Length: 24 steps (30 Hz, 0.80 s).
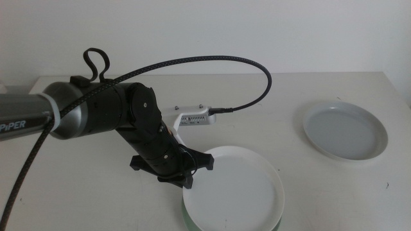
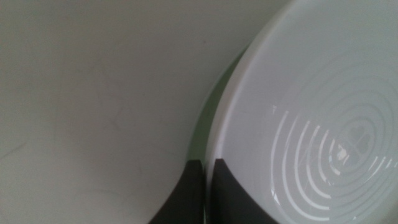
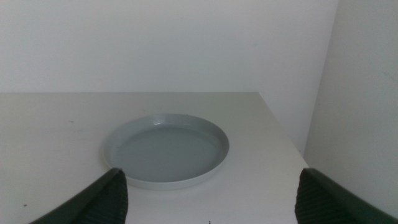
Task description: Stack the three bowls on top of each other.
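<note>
table [image 1: 334,186]: white, matte | wall [image 1: 257,32]: plain white, behind table

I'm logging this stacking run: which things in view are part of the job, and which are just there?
Part of the job:
- white bowl, left gripper at its rim
- mint green bowl beneath it
- grey-blue bowl, apart
- right gripper, waiting

Just there:
- table
- black cable

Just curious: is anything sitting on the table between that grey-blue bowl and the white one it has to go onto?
Nothing visible: only bare table separates the grey-blue bowl from the white bowl.
</note>
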Each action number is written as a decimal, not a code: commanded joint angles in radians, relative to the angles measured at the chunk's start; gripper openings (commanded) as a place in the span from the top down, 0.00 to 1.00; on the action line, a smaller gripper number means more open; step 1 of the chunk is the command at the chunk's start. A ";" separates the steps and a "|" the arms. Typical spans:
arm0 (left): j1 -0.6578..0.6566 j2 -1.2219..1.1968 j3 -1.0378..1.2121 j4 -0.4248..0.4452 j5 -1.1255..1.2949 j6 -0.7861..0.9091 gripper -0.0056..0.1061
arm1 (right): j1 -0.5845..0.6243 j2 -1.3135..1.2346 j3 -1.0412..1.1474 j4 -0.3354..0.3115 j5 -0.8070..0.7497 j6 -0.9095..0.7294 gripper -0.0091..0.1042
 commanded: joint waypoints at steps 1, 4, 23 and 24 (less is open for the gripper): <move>-0.007 -0.041 -0.022 -0.014 0.006 -0.002 0.95 | 0.000 -0.027 -0.006 -0.015 -0.077 -0.006 0.09; -0.007 -0.041 -0.022 -0.009 0.029 -0.002 0.94 | 0.000 -0.027 -0.006 -0.015 -0.077 -0.006 0.09; -0.004 -0.104 -0.090 -0.003 0.083 0.142 0.01 | 0.000 -0.027 -0.006 -0.015 -0.077 -0.006 0.09; -0.004 -0.125 -0.113 -0.002 0.101 0.177 0.01 | 0.000 -0.027 -0.006 -0.015 -0.077 -0.006 0.09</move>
